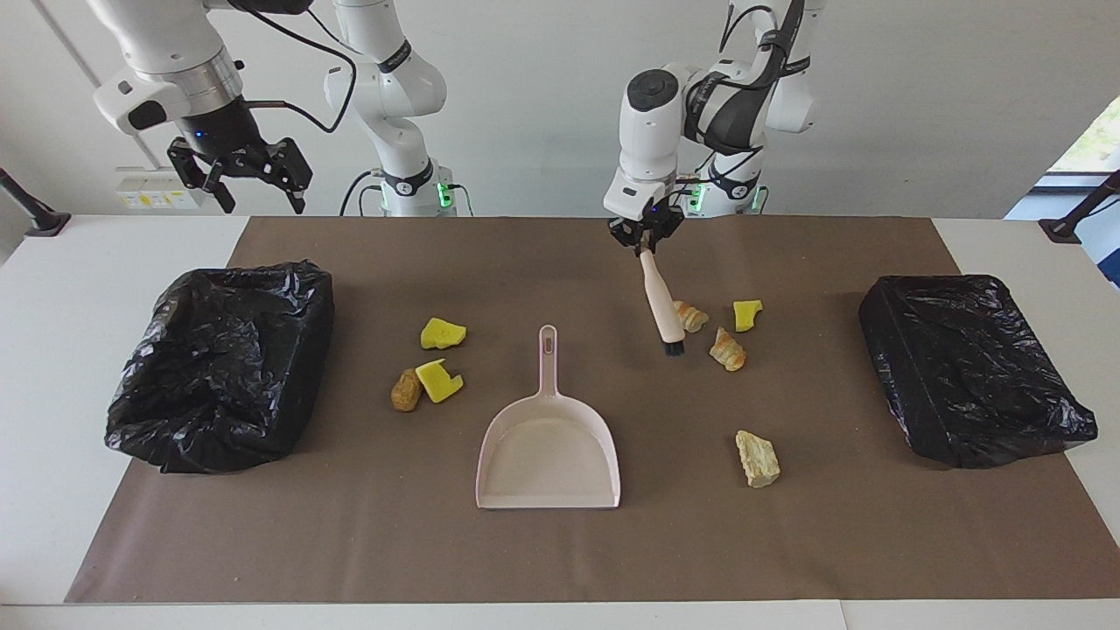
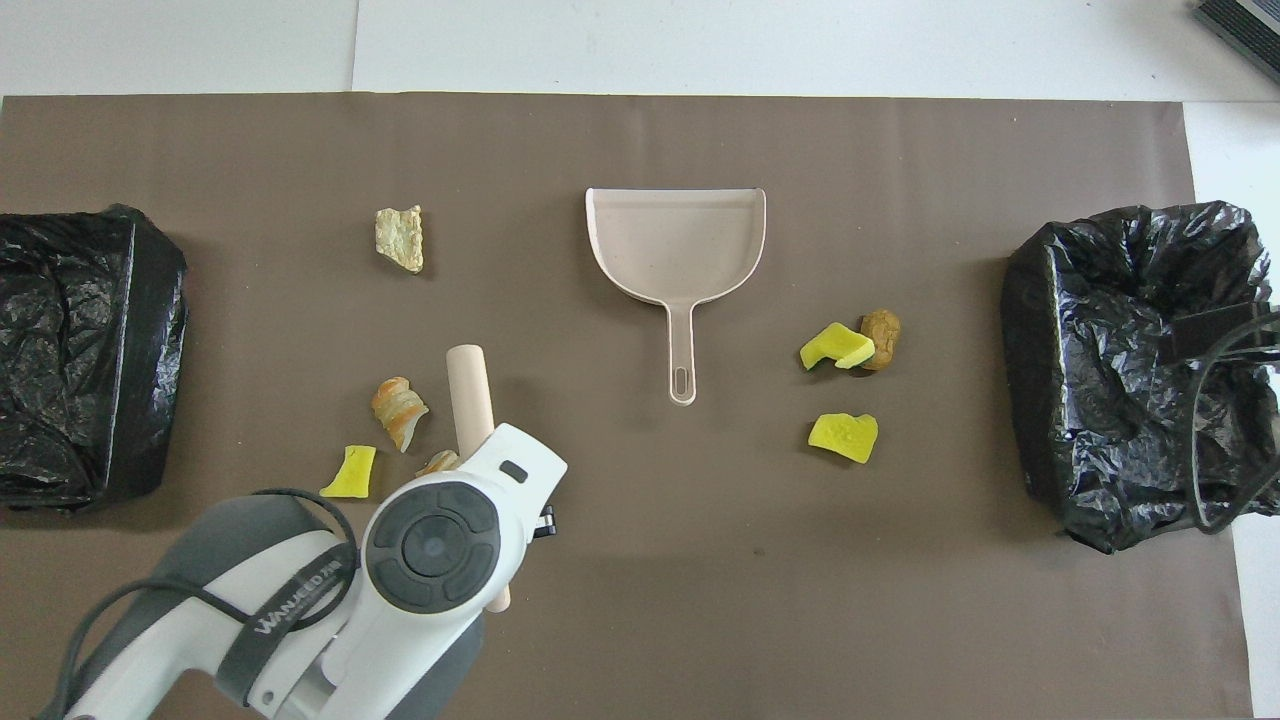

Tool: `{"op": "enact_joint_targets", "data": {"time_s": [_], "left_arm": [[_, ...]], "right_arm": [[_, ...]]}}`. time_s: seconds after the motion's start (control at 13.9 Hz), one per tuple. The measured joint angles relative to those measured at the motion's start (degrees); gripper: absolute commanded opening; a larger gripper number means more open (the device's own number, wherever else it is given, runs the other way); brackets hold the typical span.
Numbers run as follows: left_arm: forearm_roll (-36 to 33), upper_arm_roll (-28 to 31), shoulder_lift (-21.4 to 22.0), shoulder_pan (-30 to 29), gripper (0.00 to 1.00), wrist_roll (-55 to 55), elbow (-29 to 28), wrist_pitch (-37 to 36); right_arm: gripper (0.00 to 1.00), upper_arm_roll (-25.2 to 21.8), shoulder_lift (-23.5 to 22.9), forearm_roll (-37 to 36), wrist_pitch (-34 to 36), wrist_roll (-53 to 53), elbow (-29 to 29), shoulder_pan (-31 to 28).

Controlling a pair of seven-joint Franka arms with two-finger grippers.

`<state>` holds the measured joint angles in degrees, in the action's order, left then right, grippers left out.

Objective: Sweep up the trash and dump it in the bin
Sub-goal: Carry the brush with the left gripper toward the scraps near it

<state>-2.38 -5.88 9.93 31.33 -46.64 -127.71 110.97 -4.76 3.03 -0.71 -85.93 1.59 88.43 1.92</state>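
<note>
My left gripper (image 1: 646,240) is shut on the top of a cream brush (image 1: 661,302) and holds it tilted, black bristles down. The bristles hang well above the mat beside two croissant-like trash lumps (image 1: 689,316) (image 1: 727,349). A yellow chunk (image 1: 746,313) and a pale lump (image 1: 757,458) lie close by. From overhead the brush (image 2: 468,390) sticks out from under the wrist, which hides part of one lump (image 2: 438,462). Two more yellow chunks (image 1: 443,333) (image 1: 437,381) and a brown lump (image 1: 405,389) lie toward the right arm's end. My right gripper (image 1: 261,203) waits open, raised over that end's bin (image 1: 223,363).
The pale pink dustpan (image 1: 548,455) lies flat mid-mat, its handle (image 1: 548,350) pointing toward the robots. A second black-bagged bin (image 1: 971,367) stands at the left arm's end. A brown mat (image 1: 560,560) covers the table.
</note>
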Motion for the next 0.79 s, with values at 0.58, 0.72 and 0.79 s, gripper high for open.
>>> {"op": "enact_joint_targets", "data": {"time_s": [0.58, 0.72, 0.79], "left_arm": [[-1.37, -0.12, 1.52, -13.34, 0.0, 0.9, -1.14, -4.86], [-2.46, -0.1, 1.68, -15.08, 0.0, 0.9, -1.82, -6.01], [-2.64, -0.13, 2.07, -15.58, 0.0, 0.9, -2.73, -6.14]], "right_arm": [[1.0, 0.0, 0.0, 0.0, 0.0, 0.0, 0.0, 0.0], [1.0, 0.0, 0.0, 0.0, 0.0, 0.0, 0.0, 0.0], [1.0, 0.0, 0.0, 0.0, 0.0, 0.0, 0.0, 0.0]]}}
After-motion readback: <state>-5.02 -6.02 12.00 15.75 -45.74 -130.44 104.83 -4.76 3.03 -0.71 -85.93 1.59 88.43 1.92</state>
